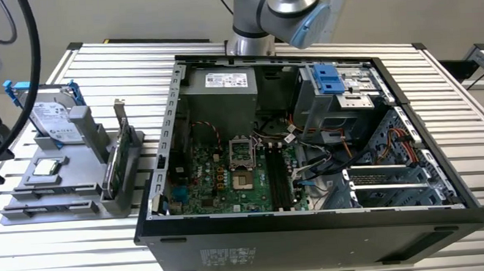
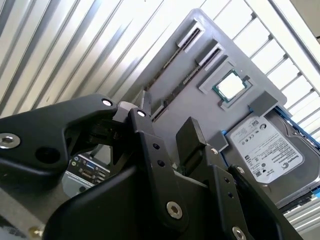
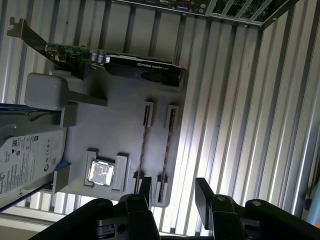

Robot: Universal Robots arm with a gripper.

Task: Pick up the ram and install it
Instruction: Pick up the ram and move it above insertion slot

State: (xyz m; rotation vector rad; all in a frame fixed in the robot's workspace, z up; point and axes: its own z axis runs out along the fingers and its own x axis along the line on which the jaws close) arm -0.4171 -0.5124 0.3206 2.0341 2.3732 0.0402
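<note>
**While the ram lies in its slot, the fingers hang open over it**

Because it rests edge-on in a narrow slot, the ram (image 3: 167,147) shows in the first wrist view as a thin dark line. It runs straight away from the fingers (image 3: 145,189), and its near end falls under the gap between them. The fingers stand wide apart and grip nothing. In the second wrist view the ram's near end likewise lies between the two black fingers.

Just beside the ram, a second stick (image 3: 142,142) lies parallel in a twin slot, with its near end close by one fingertip. Both slots are moulded into a grey holder (image 3: 125,110).

On the far side of that second stick from the ram, a processor chip (image 3: 101,173) sits in a square pocket. Past the chip, a hard drive (image 3: 25,155) with a pale label leans in blue rails.

Farther from the fingers than the slots, a green card (image 3: 140,67) with a metal bracket stands on edge across the holder.

The holder rests on a slatted metal desk (image 3: 235,125). Farthest from the fingers, beyond the card, stands an open computer case (image 1: 311,224). In the exterior view the case's motherboard (image 1: 227,173) faces up, and the arm (image 1: 290,8) rises behind the case.
</note>
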